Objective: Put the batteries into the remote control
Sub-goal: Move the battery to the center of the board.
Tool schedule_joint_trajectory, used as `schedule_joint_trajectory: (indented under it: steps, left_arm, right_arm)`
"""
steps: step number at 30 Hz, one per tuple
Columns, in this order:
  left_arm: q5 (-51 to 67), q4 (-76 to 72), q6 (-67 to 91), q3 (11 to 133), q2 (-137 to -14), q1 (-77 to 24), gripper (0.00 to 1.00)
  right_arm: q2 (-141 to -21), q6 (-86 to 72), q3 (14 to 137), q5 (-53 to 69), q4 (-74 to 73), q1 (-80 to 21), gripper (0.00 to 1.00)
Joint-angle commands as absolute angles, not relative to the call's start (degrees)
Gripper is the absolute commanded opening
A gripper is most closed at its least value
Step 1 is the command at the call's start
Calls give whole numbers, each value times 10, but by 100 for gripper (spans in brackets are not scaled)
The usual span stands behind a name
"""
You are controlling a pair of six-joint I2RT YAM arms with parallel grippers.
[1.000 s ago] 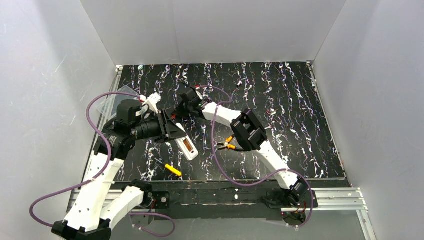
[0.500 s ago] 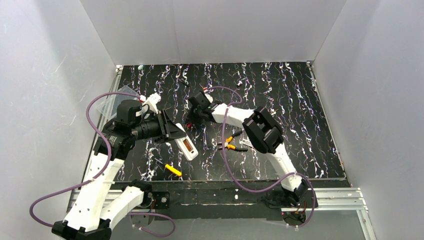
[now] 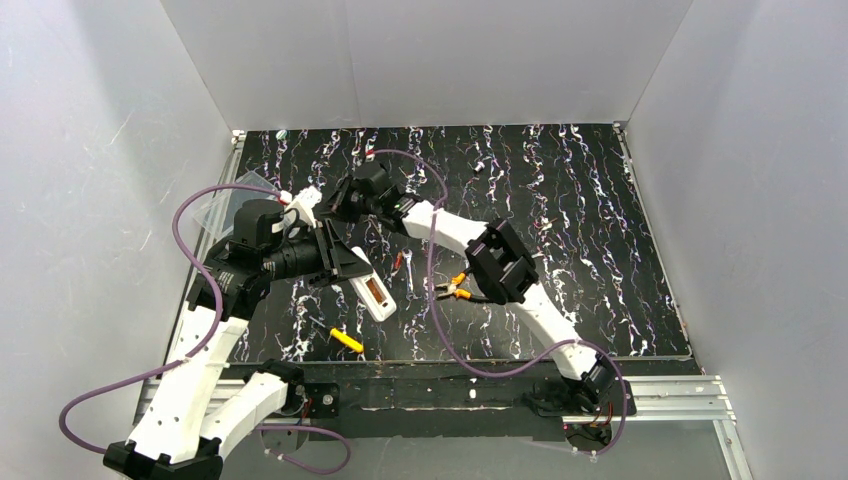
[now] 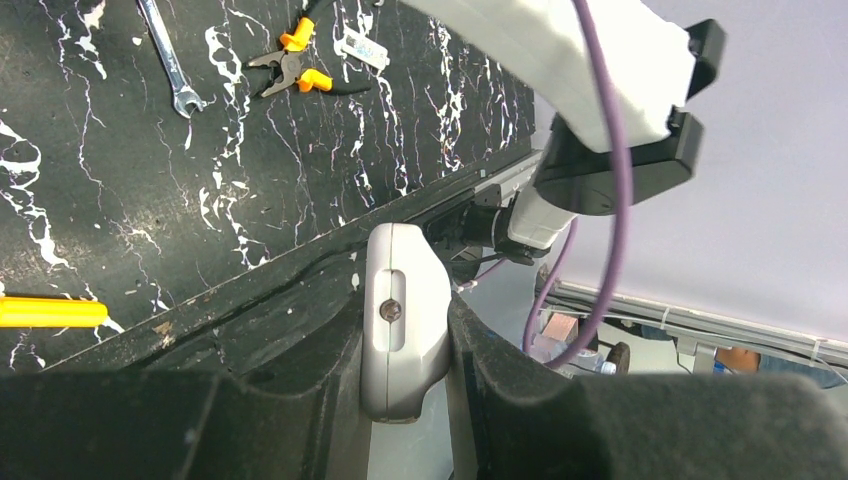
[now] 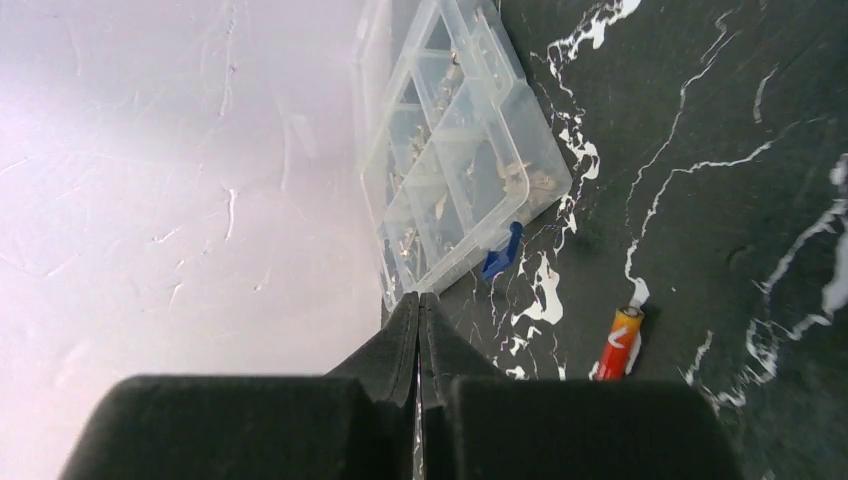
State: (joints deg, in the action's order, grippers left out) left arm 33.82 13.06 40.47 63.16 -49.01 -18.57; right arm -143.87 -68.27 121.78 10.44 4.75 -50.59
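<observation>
Meanwhile, the left gripper (image 4: 405,345) clamps the remote control (image 4: 402,290) near the desk's left edge. The right gripper (image 5: 418,310), pressed together and seemingly empty, hovers near a battery (image 5: 620,343).

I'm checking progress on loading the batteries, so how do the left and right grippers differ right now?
The left gripper is clamped on the white remote control; the right gripper holds nothing. The right reaches farther back on the table than the left, by a red-orange battery and the clear compartment box. Both have jaws closed.
</observation>
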Motion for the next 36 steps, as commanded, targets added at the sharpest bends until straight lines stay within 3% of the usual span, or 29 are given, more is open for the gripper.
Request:
schedule_joint_trajectory:
  steps: [1, 22, 36]
  left_arm:
    - [357, 147, 399, 641, -485, -189, 0]
    - [348, 155, 394, 637, -480, -190, 0]
    - [341, 161, 390, 633, -473, -190, 0]
  right_arm:
    - [-1498, -736, 1283, 116, 80, -526, 3]
    - [-1513, -774, 1300, -41, -42, -548, 2]
    - [-1464, -716, 1252, -46, -91, -547, 3]
